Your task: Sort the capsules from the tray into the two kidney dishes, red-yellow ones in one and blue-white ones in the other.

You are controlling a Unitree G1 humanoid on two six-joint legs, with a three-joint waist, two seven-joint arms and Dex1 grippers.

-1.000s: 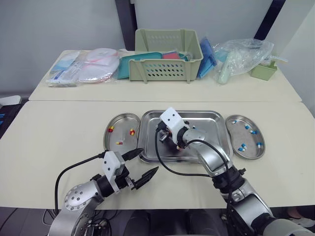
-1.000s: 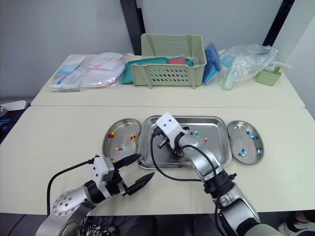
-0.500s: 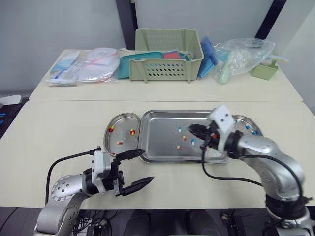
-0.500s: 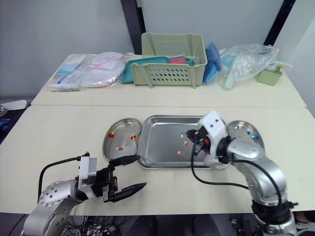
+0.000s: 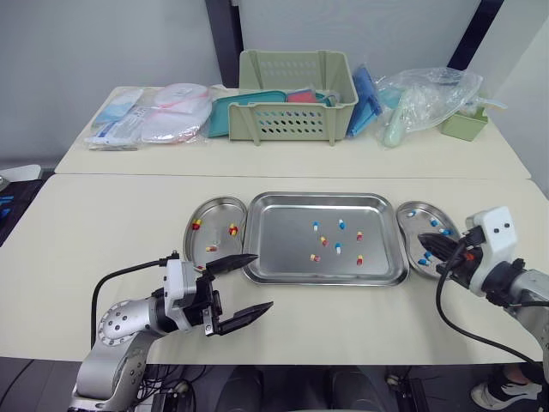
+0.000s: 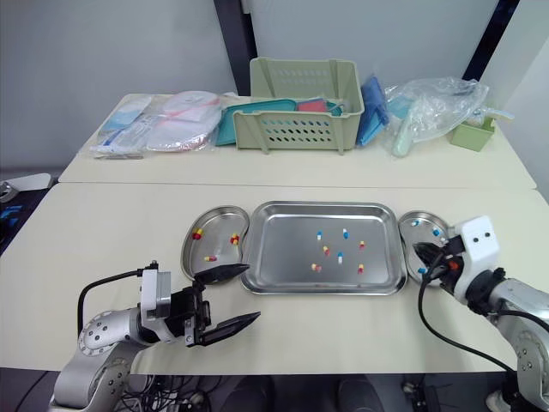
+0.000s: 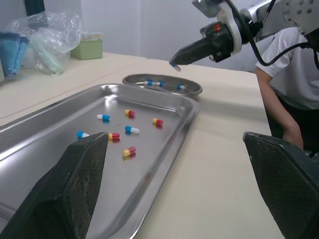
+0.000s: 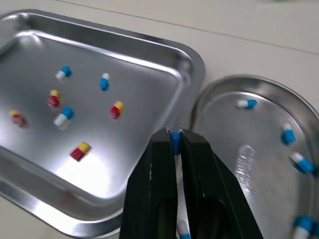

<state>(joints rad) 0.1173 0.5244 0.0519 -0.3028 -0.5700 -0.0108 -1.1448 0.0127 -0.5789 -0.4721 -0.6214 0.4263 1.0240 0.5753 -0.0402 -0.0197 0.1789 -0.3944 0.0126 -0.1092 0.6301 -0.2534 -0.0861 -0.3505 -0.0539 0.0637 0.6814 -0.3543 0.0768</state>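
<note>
A steel tray [image 5: 283,249] in the middle of the near table holds several loose capsules [image 5: 337,248], both red-yellow and blue-white. To its left, a kidney dish [image 5: 214,215] holds four red-yellow capsules [image 5: 232,229]. The kidney dish [image 5: 420,225] to the tray's right holds several blue-white capsules [image 5: 433,222]. My right gripper [image 5: 426,243] hangs over that right dish's near edge, shut on a blue-white capsule [image 8: 175,138]. My left gripper [image 5: 257,281] is open and holds nothing, low over the table by the tray's near left corner.
The far table carries a green basket [image 5: 296,94], a teal tray, plastic packets [image 5: 163,112], a clear bag [image 5: 420,99] and a small green box [image 5: 463,123]. A person in a white shirt [image 7: 286,74] stands beyond the table's right end.
My right gripper has swung from the tray's left-middle across to the right kidney dish, carrying a blue-white capsule. My left gripper has stayed near the tray's near left corner.
</note>
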